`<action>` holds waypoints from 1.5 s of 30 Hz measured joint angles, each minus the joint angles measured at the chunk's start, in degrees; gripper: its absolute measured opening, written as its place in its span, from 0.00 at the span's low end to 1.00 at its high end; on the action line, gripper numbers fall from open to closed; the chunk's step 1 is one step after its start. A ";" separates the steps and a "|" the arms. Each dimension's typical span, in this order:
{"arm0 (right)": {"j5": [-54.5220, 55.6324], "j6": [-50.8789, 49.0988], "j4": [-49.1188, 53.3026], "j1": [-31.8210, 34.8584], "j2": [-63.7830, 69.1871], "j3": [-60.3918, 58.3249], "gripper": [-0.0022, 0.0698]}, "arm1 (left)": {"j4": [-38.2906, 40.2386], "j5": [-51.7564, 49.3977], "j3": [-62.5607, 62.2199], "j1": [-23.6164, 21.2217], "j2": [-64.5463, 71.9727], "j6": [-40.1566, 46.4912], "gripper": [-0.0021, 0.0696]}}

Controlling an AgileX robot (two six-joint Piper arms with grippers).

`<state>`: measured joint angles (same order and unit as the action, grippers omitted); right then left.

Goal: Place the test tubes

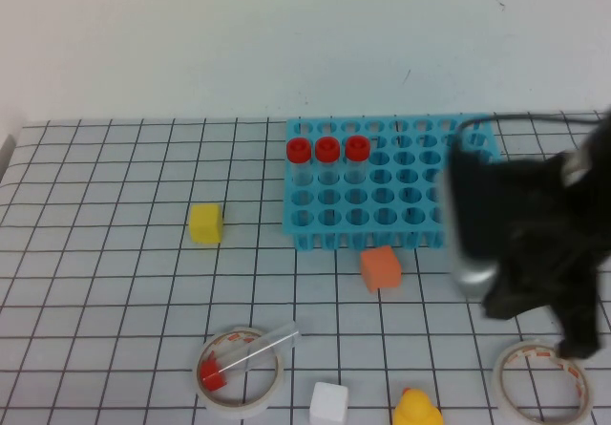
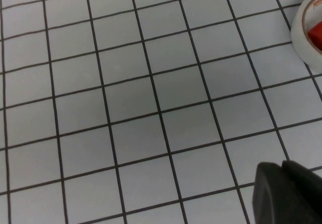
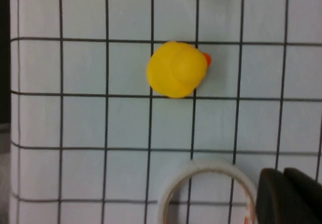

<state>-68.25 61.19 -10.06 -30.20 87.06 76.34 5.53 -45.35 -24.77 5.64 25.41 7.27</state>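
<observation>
One test tube w/ red cap lies tilted across a tape roll at the table's near-left. Cap end sits inside the ring, clear end pokes past the rim. Three more red-capped tubes stand upright side by side in the blue rack, toward its far-left corner. Orange cube is just in front of the rack, yellow cube off to the rack's left. White cube and yellow duck are at the near edge, 2nd tape roll near-right. R gripper hovers over that 2nd roll w/ the duck close by, fingers pressed together, nothing held. L gripper is over bare grid table near the 1st roll, also pressed closed, empty.
</observation>
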 joint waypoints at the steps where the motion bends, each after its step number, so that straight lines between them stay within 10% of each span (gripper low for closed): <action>1: 1.42 0.12 1.15 -1.95 1.67 0.00 0.03 | 0.00 0.00 0.00 0.00 0.00 0.00 0.03; 8: 12.89 4.44 2.16 -10.41 10.39 0.00 0.14 | -0.96 2.47 0.00 0.00 0.00 0.00 0.03; 12: 19.05 8.68 -0.06 -12.83 13.76 0.00 0.55 | -0.85 2.95 0.80 0.00 0.00 -0.09 0.03; 16: 22.27 9.32 -1.77 -13.59 15.31 0.91 0.75 | -0.77 2.95 1.17 0.00 0.00 -0.09 0.03; 45: 8.19 6.83 -1.87 -17.01 39.15 28.82 0.68 | 0.20 3.60 1.85 0.00 0.00 -0.09 0.03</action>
<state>-60.06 68.02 -11.92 -47.21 126.21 105.16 5.73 -41.75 -22.91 5.64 25.41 7.17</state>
